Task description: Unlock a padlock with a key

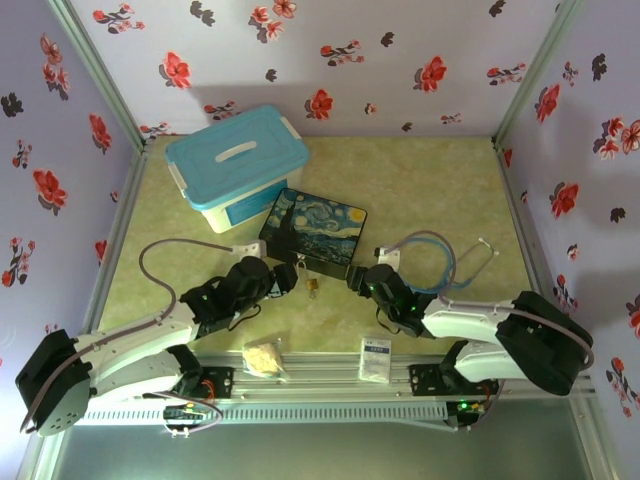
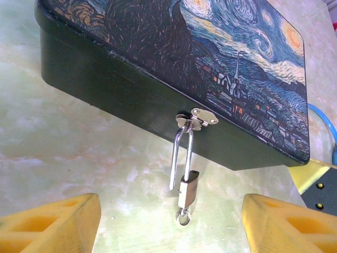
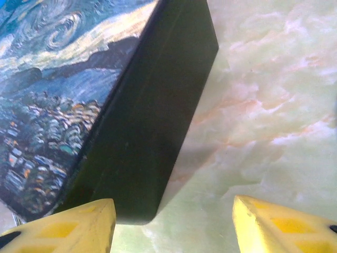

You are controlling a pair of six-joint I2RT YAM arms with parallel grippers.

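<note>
The padlock (image 2: 189,191) hangs by its thin silver shackle from the small clasp on the front wall of the painted tin box (image 2: 131,100), and its brass body dangles just above the table (image 2: 63,147). In the left wrist view, one leg of the shackle runs into the body. The other leg ends bare beside it, so the lock looks sprung open. The key (image 2: 182,215) sticks out of the underside of the body, with only its small ringed head showing.

The left gripper (image 2: 169,224) faces the lock from the near side. Its yellow fingers are spread wide to either side and hold nothing.

The right gripper (image 3: 171,224) is at the box's right end. Its fingers are also well apart, with the near corner of the box between them. A clear stretch of table lies between that corner and the right-hand finger, so it has no grip on the box.

Seen from above, the tin box sits mid-table. A light-blue lidded tub (image 1: 237,160) stands just behind it to the left.
</note>
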